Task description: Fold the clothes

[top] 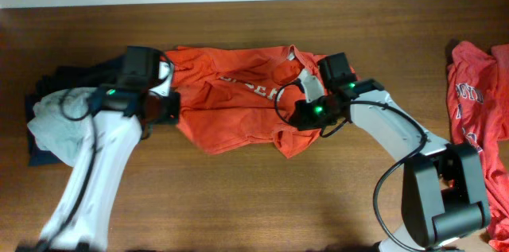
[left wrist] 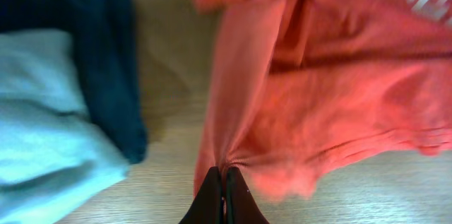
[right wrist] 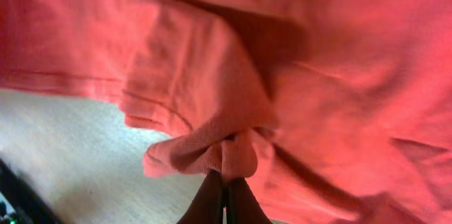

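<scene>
Two orange-red shirts: centre T-shirt (top: 238,101), right T-shirt (top: 475,93); at left, one navy garment (top: 40,153), one pale grey garment (top: 54,127). Left pincer (left wrist: 224,181) and right pincer (right wrist: 226,185) each pinch the centre T-shirt, apparently at its edges.

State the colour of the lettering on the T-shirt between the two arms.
White lettering on the orange-red T-shirt; the overhead view shows it best.
</scene>
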